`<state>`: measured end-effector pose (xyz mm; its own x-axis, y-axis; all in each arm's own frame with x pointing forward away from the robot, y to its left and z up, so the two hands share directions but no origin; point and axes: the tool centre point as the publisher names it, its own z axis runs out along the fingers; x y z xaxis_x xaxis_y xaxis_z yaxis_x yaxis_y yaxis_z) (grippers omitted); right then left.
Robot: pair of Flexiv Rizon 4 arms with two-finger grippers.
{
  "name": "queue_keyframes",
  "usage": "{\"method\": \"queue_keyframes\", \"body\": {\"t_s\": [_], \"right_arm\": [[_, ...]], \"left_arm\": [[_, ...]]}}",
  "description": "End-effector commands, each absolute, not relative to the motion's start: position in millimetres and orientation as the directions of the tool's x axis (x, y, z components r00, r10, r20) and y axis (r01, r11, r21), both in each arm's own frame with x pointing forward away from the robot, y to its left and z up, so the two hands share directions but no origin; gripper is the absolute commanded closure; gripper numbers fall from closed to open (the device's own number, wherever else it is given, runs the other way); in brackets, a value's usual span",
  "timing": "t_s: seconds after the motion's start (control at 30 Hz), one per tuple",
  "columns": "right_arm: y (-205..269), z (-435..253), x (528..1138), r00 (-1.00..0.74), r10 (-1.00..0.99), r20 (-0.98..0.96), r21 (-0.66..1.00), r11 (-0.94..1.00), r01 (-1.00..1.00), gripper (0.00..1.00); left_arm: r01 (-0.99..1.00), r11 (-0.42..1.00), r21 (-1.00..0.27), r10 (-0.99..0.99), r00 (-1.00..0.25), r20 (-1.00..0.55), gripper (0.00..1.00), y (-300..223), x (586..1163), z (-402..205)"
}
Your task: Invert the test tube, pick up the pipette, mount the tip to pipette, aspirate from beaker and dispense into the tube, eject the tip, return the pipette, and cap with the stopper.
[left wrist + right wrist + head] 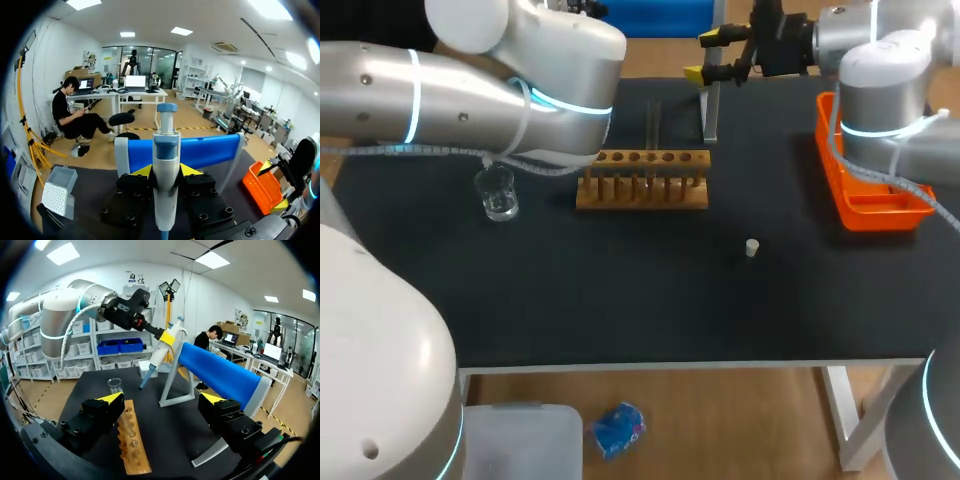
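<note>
Left gripper (166, 171) clamps the pipette (165, 145), its long axis slanting down toward the beaker's side of the table, while the right gripper (161, 399) gapes wide and empty.

Black all over is showing on the table mat (620, 300). The tube rack (642, 180) is showing brown wood. The bin (865, 205) is showing bright orange. The beaker (498, 193) is looking clear and colourless, the stopper (751, 248) off-white. The pipette (166, 150) is showing a white body with a blue cap and band. The stand bar (220, 375) is showing solid blue. The left arm (440, 90) and right arm (885, 90) are showing silver-white with cyan rings. The left gripper (166, 172) and right gripper (161, 398) are showing black with yellow tips.
</note>
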<state>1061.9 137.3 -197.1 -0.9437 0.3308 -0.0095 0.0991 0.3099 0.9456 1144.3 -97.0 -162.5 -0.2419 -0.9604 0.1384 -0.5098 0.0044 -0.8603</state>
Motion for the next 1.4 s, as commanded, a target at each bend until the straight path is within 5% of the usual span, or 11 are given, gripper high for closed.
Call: {"method": "queue_keyframes", "body": {"t_s": [0.03,1.4], "right_arm": [[148,-198,1074,-0.943,0.333,-0.009,0.944,0.314,0.102,0.0],[168,-199,1085,-0.936,0.351,-0.015,0.943,0.317,0.104,0.0]], "left_arm": [[-0.515,0.003,-0.857,-0.968,-0.216,0.126,1.0,-100,1150,-160],[-0.543,0.051,-0.838,-0.997,-0.071,-0.015,1.0,-91,1176,-171]]}}
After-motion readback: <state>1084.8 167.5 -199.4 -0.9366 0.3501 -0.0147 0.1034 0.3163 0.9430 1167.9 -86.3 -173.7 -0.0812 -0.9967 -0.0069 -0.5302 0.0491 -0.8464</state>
